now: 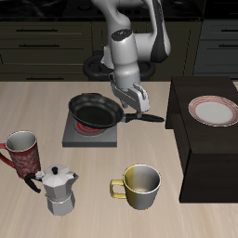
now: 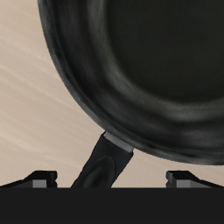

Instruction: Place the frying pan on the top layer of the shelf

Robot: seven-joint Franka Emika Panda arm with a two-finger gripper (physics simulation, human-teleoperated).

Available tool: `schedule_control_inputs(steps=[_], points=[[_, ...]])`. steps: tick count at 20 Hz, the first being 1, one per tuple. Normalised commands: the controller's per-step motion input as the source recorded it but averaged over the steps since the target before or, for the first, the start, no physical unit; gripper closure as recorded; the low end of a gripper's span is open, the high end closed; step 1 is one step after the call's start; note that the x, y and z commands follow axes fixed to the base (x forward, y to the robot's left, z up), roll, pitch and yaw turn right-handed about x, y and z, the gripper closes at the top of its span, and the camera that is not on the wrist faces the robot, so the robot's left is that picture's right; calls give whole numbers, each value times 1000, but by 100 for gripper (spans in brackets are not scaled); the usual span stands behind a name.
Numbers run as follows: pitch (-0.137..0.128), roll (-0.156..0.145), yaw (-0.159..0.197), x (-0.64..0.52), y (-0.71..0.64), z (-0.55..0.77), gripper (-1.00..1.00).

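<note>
Reaching is the step in hand: the hand, fingers spread and gripping nothing, is held just above the frying pan's handle. The frying pan sits on the burner plate. Next, lowering and closing are called for, then a lift to the shelf.

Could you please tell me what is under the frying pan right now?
The frying pan sits on a grey burner plate; a red coil peeks out, mostly hidden by the pan.
</note>
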Motion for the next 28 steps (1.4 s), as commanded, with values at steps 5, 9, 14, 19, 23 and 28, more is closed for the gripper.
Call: schedule_control_inputs(steps=[5,9,14,19,23,28], points=[[-5,82,-95,-37,310,-257,-100],[-25,118,-28,43,380,-190,100],[-29,12,-4,32,43,22,100],[-37,4,30,-90,-74,195,100],[-30,-62,41,-68,-250,210,100],[43,-21,89,-9,-186,48,100]])
